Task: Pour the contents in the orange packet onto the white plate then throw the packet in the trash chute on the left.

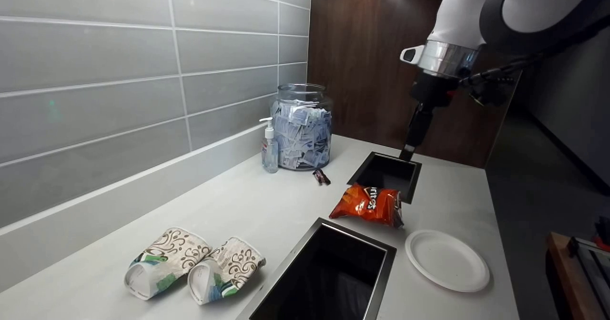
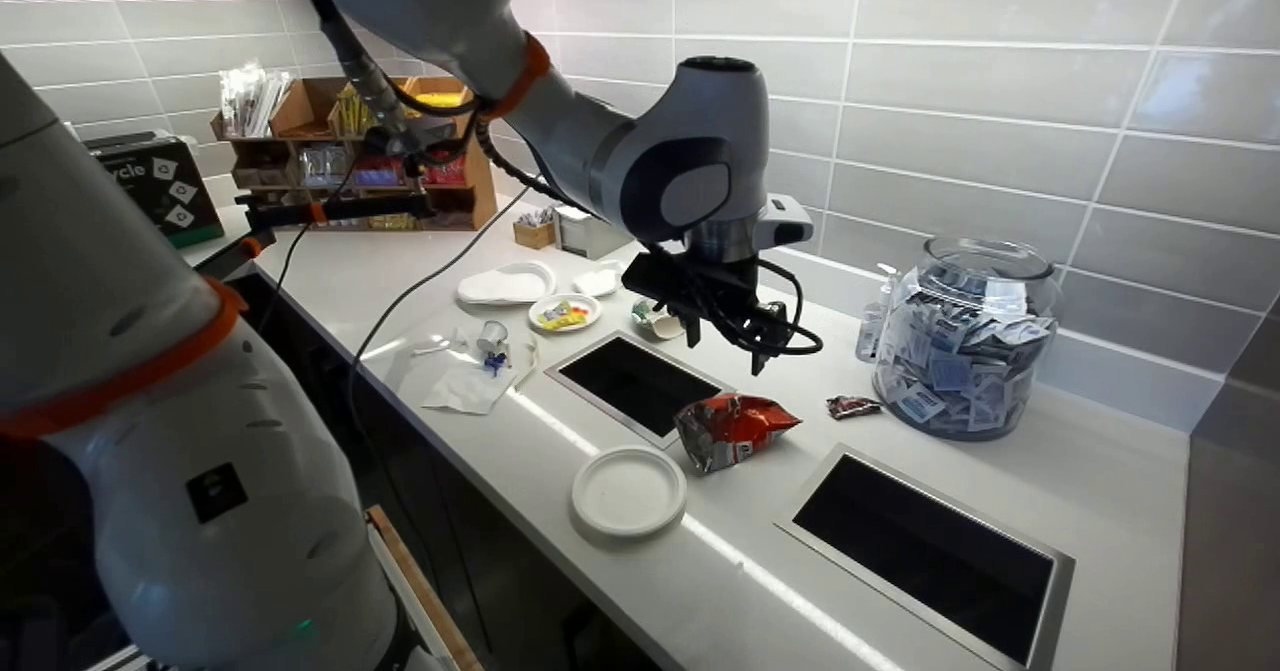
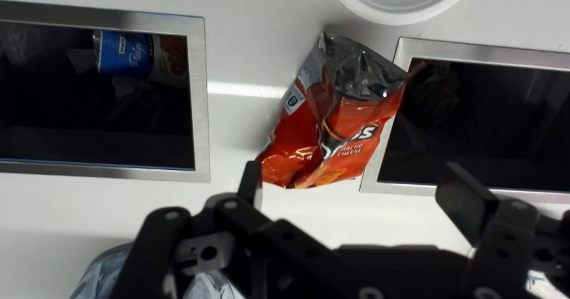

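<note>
The orange packet point(image 1: 369, 205) lies on the counter between two trash chutes; it also shows in an exterior view point(image 2: 730, 429) and the wrist view point(image 3: 343, 116). Its silver end points toward the white plate. The contents do not show. The white plate point(image 1: 448, 261) is bare; it shows in an exterior view point(image 2: 628, 491) and at the wrist view's top point(image 3: 403, 14). My gripper point(image 2: 727, 348) is open and empty above the counter, on the wall side of the packet, apart from it. Its fingers spread wide in the wrist view point(image 3: 356, 178). The chutes point(image 3: 200, 98) point(image 3: 481, 55) are dark steel-rimmed openings.
A glass jar of sachets point(image 1: 302, 129) and a sanitizer bottle point(image 1: 269, 153) stand by the tiled wall. A small wrapper point(image 1: 321, 177) lies near them. Two patterned cups point(image 1: 167, 260) lie on the counter. More plates point(image 2: 508, 284) and a snack dish point(image 2: 565, 313) are farther along.
</note>
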`<state>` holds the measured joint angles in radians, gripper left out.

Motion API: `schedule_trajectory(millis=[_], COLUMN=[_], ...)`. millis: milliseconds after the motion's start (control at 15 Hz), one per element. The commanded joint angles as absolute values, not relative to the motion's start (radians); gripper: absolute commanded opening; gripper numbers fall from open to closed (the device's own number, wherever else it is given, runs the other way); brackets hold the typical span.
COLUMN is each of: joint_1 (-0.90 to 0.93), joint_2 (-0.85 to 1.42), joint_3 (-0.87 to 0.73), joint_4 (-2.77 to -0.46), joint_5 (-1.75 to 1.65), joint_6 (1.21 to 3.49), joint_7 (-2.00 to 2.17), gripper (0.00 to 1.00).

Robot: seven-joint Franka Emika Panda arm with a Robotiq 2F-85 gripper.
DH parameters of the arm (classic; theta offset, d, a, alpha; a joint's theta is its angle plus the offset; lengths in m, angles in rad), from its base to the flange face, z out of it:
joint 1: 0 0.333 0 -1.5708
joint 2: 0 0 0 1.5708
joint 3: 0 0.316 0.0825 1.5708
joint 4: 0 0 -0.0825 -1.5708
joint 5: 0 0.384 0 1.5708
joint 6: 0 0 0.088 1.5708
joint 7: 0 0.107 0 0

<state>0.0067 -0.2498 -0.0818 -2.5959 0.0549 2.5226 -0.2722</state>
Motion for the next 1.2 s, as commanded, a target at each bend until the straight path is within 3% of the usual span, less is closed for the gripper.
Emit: schedule_trajectory(millis=[0,1133], joint_1=[0.007,0.014], joint_2=[-0.235,0.068], joint_3=[-0.074,0.001], joint_4=[-2.594,-2.439], joint_5=[0.053,-0.013], joint_6=[2.521,2.535], joint_7=[-0.259,-0.128], gripper=[1.0,1.0])
